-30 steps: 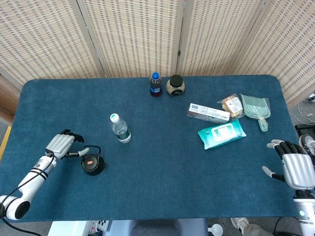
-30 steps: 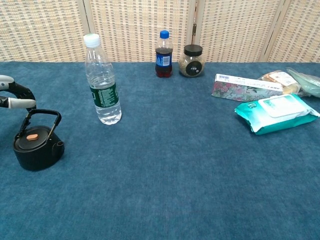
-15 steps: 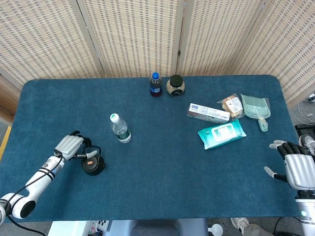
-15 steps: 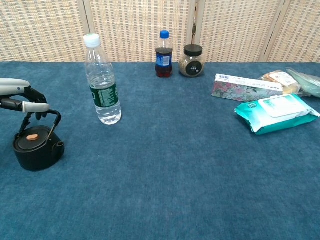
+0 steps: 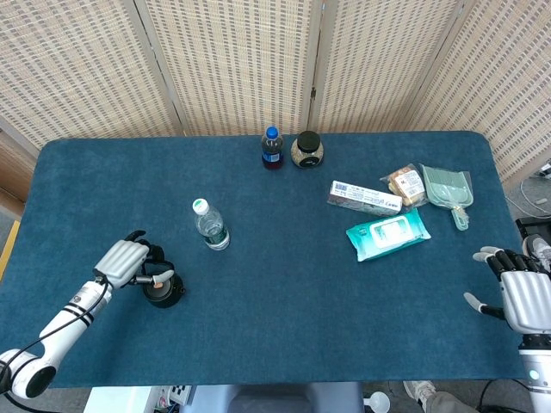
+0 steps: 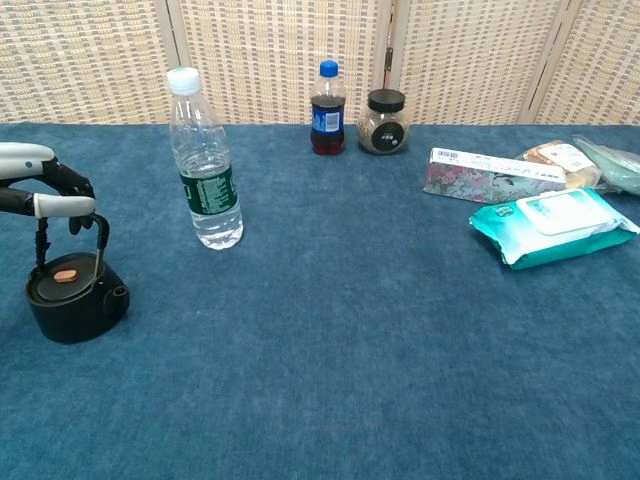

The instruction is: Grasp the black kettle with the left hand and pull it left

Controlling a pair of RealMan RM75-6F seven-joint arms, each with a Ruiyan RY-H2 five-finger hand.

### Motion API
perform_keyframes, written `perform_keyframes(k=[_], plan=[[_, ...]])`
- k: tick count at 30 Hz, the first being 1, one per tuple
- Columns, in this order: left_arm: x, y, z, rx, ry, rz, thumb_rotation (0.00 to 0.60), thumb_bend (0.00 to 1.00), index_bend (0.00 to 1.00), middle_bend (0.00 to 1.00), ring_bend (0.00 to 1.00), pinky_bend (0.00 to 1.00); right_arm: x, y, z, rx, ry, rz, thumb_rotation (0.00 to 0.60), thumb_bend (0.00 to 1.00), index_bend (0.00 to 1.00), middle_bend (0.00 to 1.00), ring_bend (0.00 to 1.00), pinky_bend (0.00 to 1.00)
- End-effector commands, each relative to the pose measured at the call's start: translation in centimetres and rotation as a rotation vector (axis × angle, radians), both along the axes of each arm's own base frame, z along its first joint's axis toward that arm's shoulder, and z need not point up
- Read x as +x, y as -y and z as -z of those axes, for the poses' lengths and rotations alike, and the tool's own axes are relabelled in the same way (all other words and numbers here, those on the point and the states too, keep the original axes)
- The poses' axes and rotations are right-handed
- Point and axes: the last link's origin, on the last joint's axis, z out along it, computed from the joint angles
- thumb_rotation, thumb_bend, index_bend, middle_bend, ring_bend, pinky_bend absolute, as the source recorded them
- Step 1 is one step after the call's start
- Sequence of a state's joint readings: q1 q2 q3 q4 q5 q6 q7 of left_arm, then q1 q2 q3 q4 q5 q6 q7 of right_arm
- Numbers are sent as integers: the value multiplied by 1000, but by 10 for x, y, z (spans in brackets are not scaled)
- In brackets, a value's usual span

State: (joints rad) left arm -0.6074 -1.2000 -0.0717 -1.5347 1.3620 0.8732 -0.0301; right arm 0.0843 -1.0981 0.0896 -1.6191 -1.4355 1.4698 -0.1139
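The left hand (image 6: 45, 195) has come in over the small black cast-iron kettle (image 6: 76, 297) and now curls around its upright wire handle (image 6: 98, 250), which was tilted a moment ago. The kettle sits just below the hand on the blue worktop (image 6: 350, 340), ready to be pulled left. The right hand (image 5: 519, 292) hangs spread, well apart.

The table (image 5: 284, 284) wears a deep blue cloth. The kettle (image 6: 76, 302) is black with an orange knob on its lid. The left hand (image 5: 123, 261) is silver-grey with black fingers (image 6: 70, 183). The water bottle (image 6: 203, 164) is clear with a white cap and green label. The cola bottle (image 6: 327, 110) is dark with a blue cap. The wipes pack (image 6: 550, 226) is teal. The screen (image 5: 241, 60) behind is woven beige.
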Motion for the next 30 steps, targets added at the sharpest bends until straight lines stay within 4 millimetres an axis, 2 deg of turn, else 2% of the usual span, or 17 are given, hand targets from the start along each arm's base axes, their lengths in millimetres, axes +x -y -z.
perform_keyframes(k=[1, 6, 10, 13, 22, 30], plan=[[-1, 11, -6, 1, -14, 8, 101, 164, 443, 467, 314, 65, 0, 0, -1, 0, 0, -2, 600, 137, 321, 278, 233, 251], [-3, 30, -12, 2, -43, 10, 101, 164, 443, 480, 323, 65, -1, 1, 0, 7, 0, -5, 600, 137, 321, 278, 233, 251], [-3, 43, -17, 36, -57, 5, 140, 164, 443, 487, 330, 65, 0, 3, 0, 10, 0, -12, 600, 137, 321, 278, 233, 252], [-3, 50, -19, 55, -61, 1, 139, 164, 443, 498, 342, 65, 4, 6, -2, 6, -5, -25, 600, 137, 321, 278, 233, 251], [2, 64, -27, 93, -50, 3, 137, 163, 394, 482, 360, 65, 20, 12, -1, -1, -22, -63, 600, 137, 321, 278, 233, 251], [5, 71, -26, 91, -63, 11, 139, 163, 375, 455, 372, 65, 32, 13, 7, 0, -26, -66, 600, 137, 321, 278, 233, 251]])
